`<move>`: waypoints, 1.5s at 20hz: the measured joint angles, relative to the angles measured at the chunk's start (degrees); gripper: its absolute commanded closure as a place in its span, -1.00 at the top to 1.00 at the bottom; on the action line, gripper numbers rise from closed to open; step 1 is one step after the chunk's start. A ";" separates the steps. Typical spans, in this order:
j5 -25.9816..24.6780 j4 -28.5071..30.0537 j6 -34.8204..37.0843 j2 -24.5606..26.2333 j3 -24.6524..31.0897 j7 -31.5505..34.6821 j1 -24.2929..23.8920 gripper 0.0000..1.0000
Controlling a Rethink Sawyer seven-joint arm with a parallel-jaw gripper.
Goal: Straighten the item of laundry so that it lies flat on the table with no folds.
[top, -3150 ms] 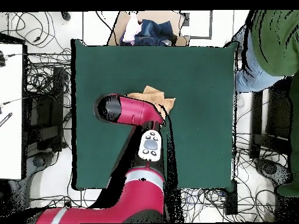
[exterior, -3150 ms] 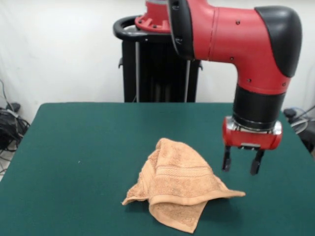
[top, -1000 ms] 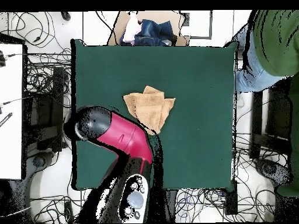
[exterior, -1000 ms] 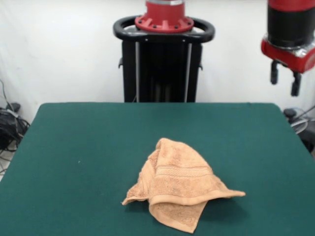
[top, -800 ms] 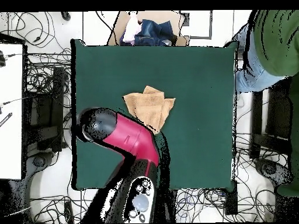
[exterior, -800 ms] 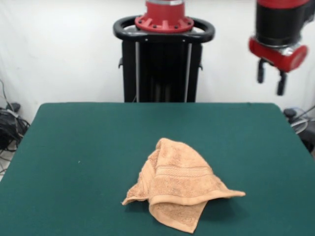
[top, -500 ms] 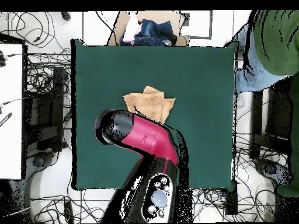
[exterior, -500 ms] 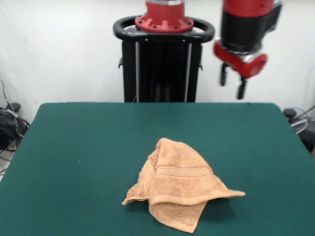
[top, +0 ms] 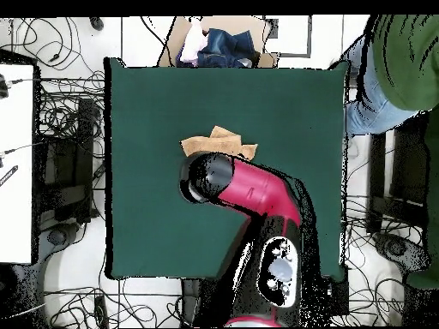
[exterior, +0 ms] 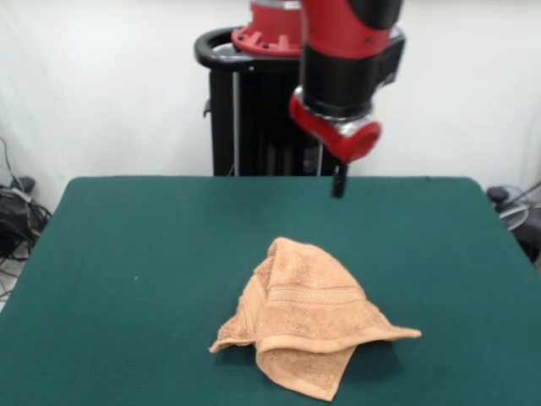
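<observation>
Before you, the hand towel (exterior: 304, 326) is a light orange-tan terry cloth with a nubbly looped pile. It lies crumpled in a rough cone-shaped heap on the near half of the table (exterior: 127, 254), a little right of the middle in the front view. A woven band of fine ridges crosses its front face. Below the band, the cloth doubles over itself. One corner runs out to a point on the right, and another lobe hangs toward the near edge.

The table is a wide rectangle covered in matte dark green felt-like cloth, far wider than the towel.

The gripper (exterior: 339, 180) hangs in the air above the far half of the table, well clear of the towel and behind it in the front view. Its housing is glossy red with a black cuff above. You see only one dark finger tip below the housing, so you cannot tell whether the fingers are apart or together.

In the overhead view, the red and black arm (top: 244, 188) covers most of the towel, leaving only a strip showing beyond it. A cardboard box (top: 219, 41) of clothes sits past the table's far edge. A person in a green top and jeans (top: 399, 68) stands at the table's corner, and cables (top: 51, 94) litter the floor.
</observation>
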 measured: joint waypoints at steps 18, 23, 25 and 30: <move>-3.88 -3.64 4.91 -5.06 6.76 0.00 -0.93 1.00; -3.90 -3.62 4.62 -5.28 8.44 0.00 -0.88 1.00; -3.90 -3.62 3.82 -5.01 9.51 0.00 -0.87 1.00; -3.88 -3.45 1.05 -4.24 11.55 0.00 -1.26 1.00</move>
